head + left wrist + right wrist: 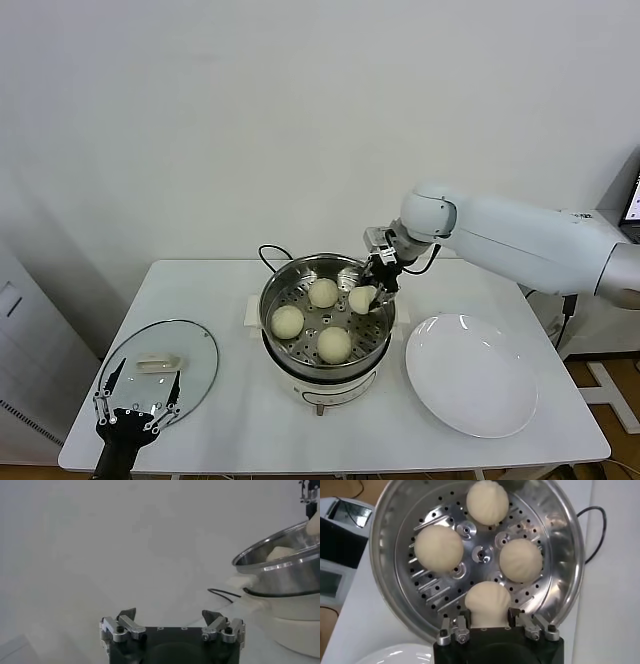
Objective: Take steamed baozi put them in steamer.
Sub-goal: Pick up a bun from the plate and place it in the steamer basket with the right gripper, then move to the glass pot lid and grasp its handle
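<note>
At the table's near left corner, the left gripper (137,388) is held well up at the near edge of the glass lid (190,345), which lies flat on the white table (230,430). Its fingers are spread wide with nothing between them, as its own wrist view confirms (172,622). It is well apart from the work and idle.

Centre of the table: the steamer (300,275), a steel pot on a white base, black cord (270,252) trailing behind. Three baozi sit on the perforated tray: one at the left (287,321), one toward the back (322,292), one at the front (333,344). They are spaced apart, none touching.

Right side of the pot: the right gripper (372,291) reaches in over the rim with the fourth baozi (360,299) between its fingers. In the right wrist view this bun (487,600) sits directly ahead of the fingertips, the pads at its two flanks; the jaws look partly spread, and they are just letting go. The bun appears to be at or just above the tray, in the free quarter nearest the rim; contact with the tray is not certain.

Far right: the white plate (470,375) has no buns on it.

Judgement: last placement in hand, task nearly done. The bun is round, with no long axis to account for. It lies straight ahead of the right gripper and below it, so the coming move needs a full release and a retreat up and back over the rim, clear of the neighbouring bun (520,560).
</note>
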You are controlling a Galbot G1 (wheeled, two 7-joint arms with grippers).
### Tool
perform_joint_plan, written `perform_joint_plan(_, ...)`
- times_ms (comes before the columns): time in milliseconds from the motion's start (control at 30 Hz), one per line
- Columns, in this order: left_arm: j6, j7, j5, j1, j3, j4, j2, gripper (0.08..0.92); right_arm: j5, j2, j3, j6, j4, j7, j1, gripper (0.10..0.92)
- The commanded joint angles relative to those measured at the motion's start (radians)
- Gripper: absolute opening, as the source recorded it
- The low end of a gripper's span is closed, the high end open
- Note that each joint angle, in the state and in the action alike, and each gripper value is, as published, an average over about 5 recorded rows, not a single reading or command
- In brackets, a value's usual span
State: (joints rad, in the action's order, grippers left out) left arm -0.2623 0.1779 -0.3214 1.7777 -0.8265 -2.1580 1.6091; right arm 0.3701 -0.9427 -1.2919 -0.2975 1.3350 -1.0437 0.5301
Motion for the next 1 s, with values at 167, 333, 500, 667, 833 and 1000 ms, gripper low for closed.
perform_joint_plan(167,-0.002,0.000,0.001,0.000,-0.001,0.005,0.035,0.823,-0.001,-0.022,0.012,0.004,-0.031,0.018,-0.040,0.627)
perform_joint_plan(333,0.000,-0.001,0.001,-0.001,-0.002,0.003,0.035,0.823,0.027,-0.022,0.049,0.004,-0.049,0.016,-0.020,0.768)
perform_joint_plan(500,0.001,-0.001,0.002,0.006,-0.005,-0.009,0.037,0.823,0.110,0.026,0.163,0.018,-0.072,0.019,0.011,0.820)
perform_joint_plan(667,0.009,-0.003,0.012,0.008,-0.015,-0.026,0.031,0.823,0.327,0.136,0.353,0.101,-0.092,0.281,-0.077,0.823)
perform_joint_plan(833,0.018,-0.013,0.010,-0.004,-0.010,-0.035,0.029,0.823,0.523,0.259,0.675,0.219,-0.081,0.723,-0.396,0.823)
perform_joint_plan(1000,0.013,-0.036,-0.007,-0.008,0.014,-0.042,0.032,0.823,0.546,0.284,1.107,0.324,-0.063,0.975,-0.831,0.823)
